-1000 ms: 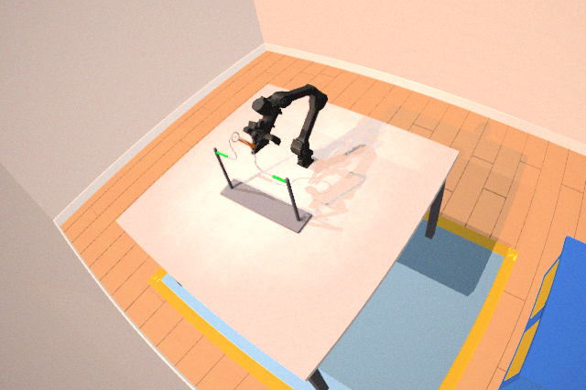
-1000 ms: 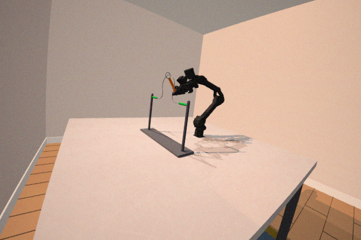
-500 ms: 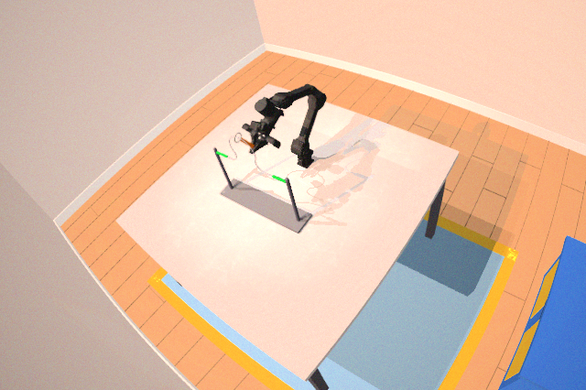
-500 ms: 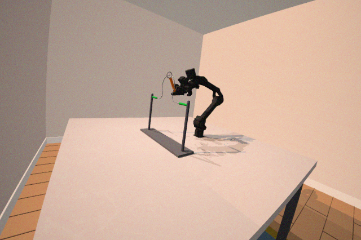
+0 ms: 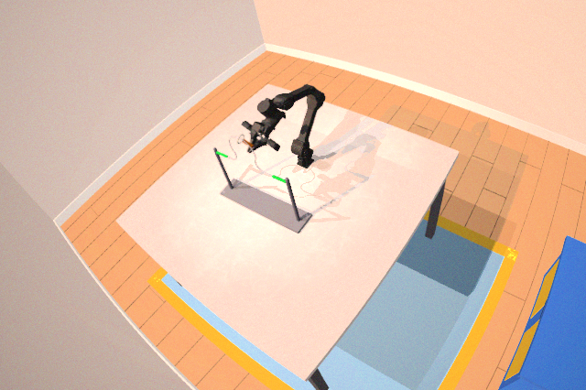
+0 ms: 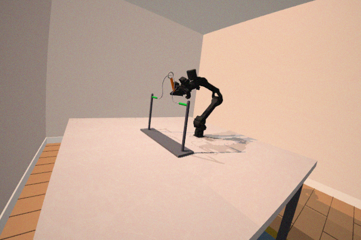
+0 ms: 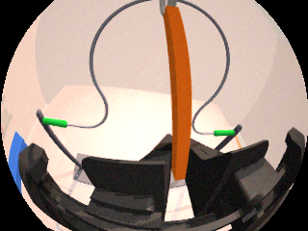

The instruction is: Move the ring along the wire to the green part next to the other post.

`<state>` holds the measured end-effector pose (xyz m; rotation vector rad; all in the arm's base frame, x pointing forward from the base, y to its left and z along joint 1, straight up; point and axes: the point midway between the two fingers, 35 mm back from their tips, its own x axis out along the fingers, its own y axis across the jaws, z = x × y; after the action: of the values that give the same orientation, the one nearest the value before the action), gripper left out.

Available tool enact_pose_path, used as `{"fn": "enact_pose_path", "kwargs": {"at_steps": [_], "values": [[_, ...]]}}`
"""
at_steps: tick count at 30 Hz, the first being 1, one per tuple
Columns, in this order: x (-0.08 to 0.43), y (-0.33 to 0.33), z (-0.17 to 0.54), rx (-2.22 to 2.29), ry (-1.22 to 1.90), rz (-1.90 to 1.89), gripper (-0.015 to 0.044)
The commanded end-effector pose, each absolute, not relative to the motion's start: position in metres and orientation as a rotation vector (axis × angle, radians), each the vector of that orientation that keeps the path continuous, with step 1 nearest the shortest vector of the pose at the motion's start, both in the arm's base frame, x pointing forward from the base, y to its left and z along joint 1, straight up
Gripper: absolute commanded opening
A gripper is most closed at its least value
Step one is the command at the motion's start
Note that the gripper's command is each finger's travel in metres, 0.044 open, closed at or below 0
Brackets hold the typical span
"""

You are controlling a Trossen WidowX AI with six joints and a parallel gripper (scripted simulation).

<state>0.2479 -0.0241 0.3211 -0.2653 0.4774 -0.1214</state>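
The desk [image 5: 302, 281] [image 6: 131, 179] [image 7: 130, 103] has a pale, pinkish-white top and dark legs. Directly on it lies a long, flat grey base plate [image 5: 265, 206] [image 6: 164, 141] [image 7: 83, 166]. Near the plate, and apart from it, the foot of the black robot arm [image 5: 305, 158] [image 6: 199, 130] stands on the desk too. Faint shadows fall across the surface around the arm's foot and beside the plate.

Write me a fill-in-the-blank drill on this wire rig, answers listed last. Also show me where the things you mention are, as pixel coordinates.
1. The claw [image 5: 250, 147] [image 6: 172, 93] [image 7: 173, 138] is shut on the ____ handle.
2. The wire parts next to the two posts [image 5: 223, 168] [image 5: 293, 200] [image 6: 150, 113] [image 6: 185, 127] are coloured ____.
3. Both posts stand on a flat grey ____.
4. In the exterior view, the ring [image 5: 241, 138] [image 6: 168, 74] is ____ than the post tops.

Missing words: orange; green; base; higher
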Motion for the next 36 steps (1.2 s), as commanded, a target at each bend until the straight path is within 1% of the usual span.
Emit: {"fn": "enact_pose_path", "kwargs": {"at_steps": [1,36], "values": [[0.248,-0.027,0.321,-0.332,0.469,-0.142,-0.0150],[0.249,-0.044,0.331,-0.835,0.395,-0.275,-0.0150]]}}
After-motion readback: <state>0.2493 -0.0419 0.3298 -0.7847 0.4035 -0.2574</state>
